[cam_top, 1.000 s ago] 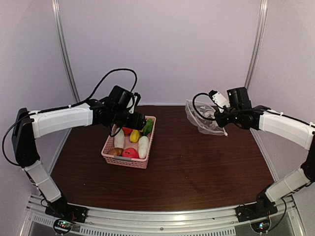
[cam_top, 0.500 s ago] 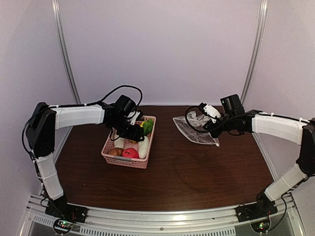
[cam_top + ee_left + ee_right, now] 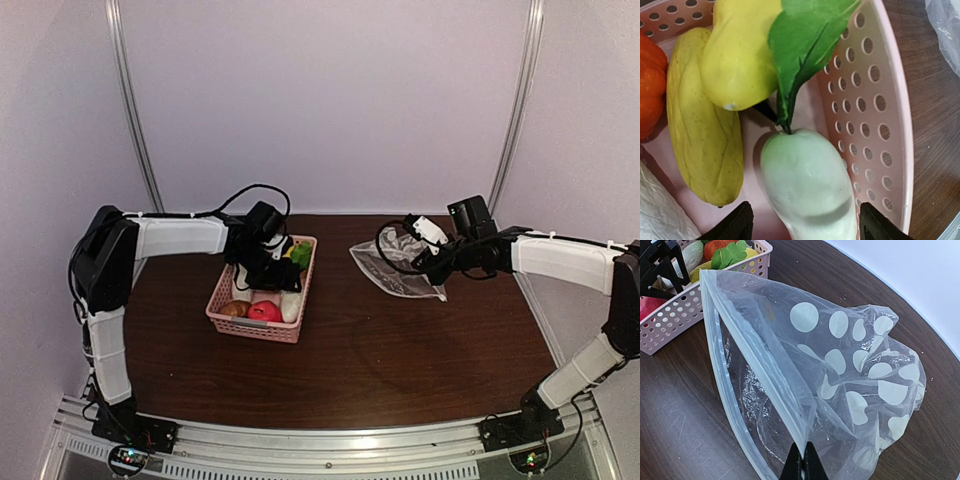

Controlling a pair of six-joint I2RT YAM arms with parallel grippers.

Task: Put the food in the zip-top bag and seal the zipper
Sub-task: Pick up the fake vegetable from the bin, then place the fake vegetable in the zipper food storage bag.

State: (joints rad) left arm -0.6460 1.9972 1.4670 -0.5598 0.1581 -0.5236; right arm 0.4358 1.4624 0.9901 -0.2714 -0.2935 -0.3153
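Note:
The pink basket (image 3: pixel 255 328) holds the food. In the left wrist view a white vegetable (image 3: pixel 805 185) with a green leaf (image 3: pixel 800 45) lies beside two yellow pieces (image 3: pixel 700 130) and an orange one (image 3: pixel 650 80). My left gripper (image 3: pixel 805 227) is open low inside the basket, one finger on each side of the white vegetable. My right gripper (image 3: pixel 802 462) is shut on the upper lip of the dotted zip-top bag (image 3: pixel 840 355). It holds the mouth open towards the basket. The white zipper strip (image 3: pixel 755 355) runs along that lip. The bag (image 3: pixel 390 268) rests on the table at right.
The basket wall (image 3: pixel 870 115) stands close to the right of my left fingers. A red and a brown piece lie at the basket's near end (image 3: pixel 263 311). The basket's corner (image 3: pixel 685 315) sits just left of the bag's mouth. Dark wooden table (image 3: pixel 380 360).
My left gripper has moved down into the basket around the white vegetable. My right gripper lowered the bag to the table and shifted it left, then held still.

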